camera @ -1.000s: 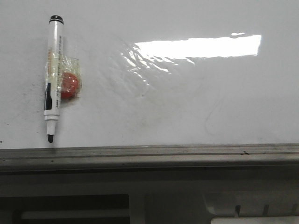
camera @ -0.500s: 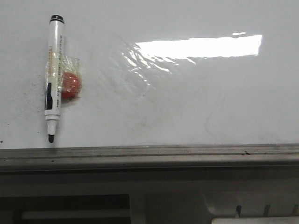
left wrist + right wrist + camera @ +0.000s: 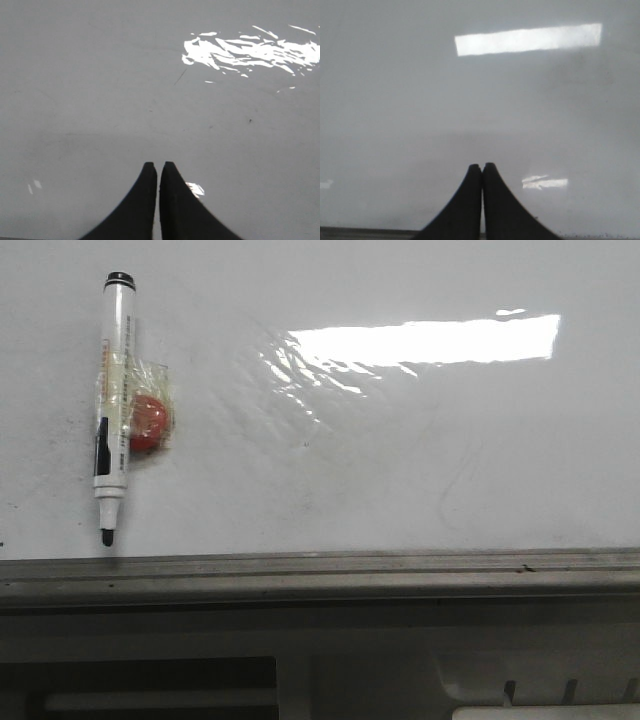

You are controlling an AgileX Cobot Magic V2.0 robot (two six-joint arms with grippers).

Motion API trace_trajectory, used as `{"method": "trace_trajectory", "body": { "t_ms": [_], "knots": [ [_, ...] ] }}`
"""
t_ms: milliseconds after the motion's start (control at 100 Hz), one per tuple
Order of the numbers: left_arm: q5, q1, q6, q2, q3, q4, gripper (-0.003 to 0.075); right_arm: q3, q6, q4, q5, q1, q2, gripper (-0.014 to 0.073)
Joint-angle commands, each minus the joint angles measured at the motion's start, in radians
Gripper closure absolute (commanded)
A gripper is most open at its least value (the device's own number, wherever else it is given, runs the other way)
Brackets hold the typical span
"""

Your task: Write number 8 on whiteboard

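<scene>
The whiteboard [image 3: 400, 460] fills the front view, glossy white with faint grey smudges and a bright glare bar. No black figure 8 shows on it. A white marker [image 3: 112, 405] with a black tip pointing down is held to the board at the left by clear tape and a red magnet [image 3: 150, 422]. Neither gripper shows in the front view. My left gripper [image 3: 158, 165] is shut and empty, facing the board [image 3: 100, 75]. My right gripper [image 3: 482, 166] is shut and empty, also facing the board [image 3: 395, 100].
The board's grey metal frame edge [image 3: 320, 575] runs along the bottom of the front view, with the robot's base below it. Wrinkled clear film glints near the glare bar [image 3: 300, 375].
</scene>
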Motion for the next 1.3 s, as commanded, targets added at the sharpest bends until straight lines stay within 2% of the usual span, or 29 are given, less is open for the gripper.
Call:
{"method": "trace_trajectory", "body": {
  "t_ms": [0, 180, 430, 530, 660, 700, 770, 820, 920, 990, 1050, 1130, 1180, 1290],
  "knots": [
    [-0.065, 0.003, -0.007, -0.004, 0.029, -0.015, 0.0741, -0.025, 0.000, 0.003, -0.039, 0.001, 0.058, 0.0657],
    [-0.070, 0.003, -0.007, 0.090, -0.017, -0.041, 0.0741, -0.105, 0.000, 0.029, 0.001, 0.001, 0.198, 0.0657],
    [-0.074, 0.003, -0.002, 0.299, -0.191, -0.056, 0.0741, -0.250, -0.009, 0.027, 0.089, 0.018, 0.358, 0.0657],
    [-0.151, 0.003, -0.002, 0.360, -0.227, -0.063, 0.0741, -0.262, -0.009, 0.027, 0.052, 0.045, 0.371, 0.0657],
    [-0.332, 0.003, -0.002, 0.431, -0.229, -0.069, 0.0736, -0.256, -0.009, 0.027, -0.002, 0.052, 0.377, 0.0657],
    [-0.370, 0.003, -0.002, 0.448, -0.229, -0.066, 0.0713, -0.256, -0.009, 0.027, -0.020, 0.052, 0.377, 0.0657],
    [-0.419, 0.003, -0.002, 0.477, -0.229, -0.066, 0.0624, -0.256, -0.009, 0.027, -0.033, 0.052, 0.377, 0.0657],
    [-0.457, 0.003, -0.002, 0.506, -0.229, -0.066, 0.0531, -0.254, -0.009, 0.027, -0.031, 0.052, 0.377, 0.0657],
    [-0.540, 0.003, -0.002, 0.572, -0.229, -0.066, 0.0287, -0.254, -0.009, 0.027, -0.029, 0.052, 0.377, 0.0657],
    [-0.594, 0.003, -0.011, 0.624, -0.229, -0.060, 0.0202, -0.254, -0.009, 0.027, -0.031, 0.052, 0.377, 0.0657],
    [-0.626, -0.011, -0.011, 0.659, -0.229, 0.006, 0.0197, -0.254, -0.009, 0.027, -0.029, 0.052, 0.377, 0.0657],
    [-0.686, -0.061, -0.040, 0.708, -0.240, 0.208, 0.0218, -0.254, -0.009, 0.027, -0.016, 0.052, 0.377, 0.0657],
    [-0.733, -0.118, -0.132, 0.738, -0.251, 0.330, 0.0241, -0.254, -0.009, 0.027, -0.011, 0.052, 0.377, 0.0657],
    [-0.742, -0.244, -0.344, 0.784, -0.281, 0.387, 0.0311, -0.254, -0.009, 0.027, -0.007, 0.052, 0.377, 0.0657]
  ]
}}
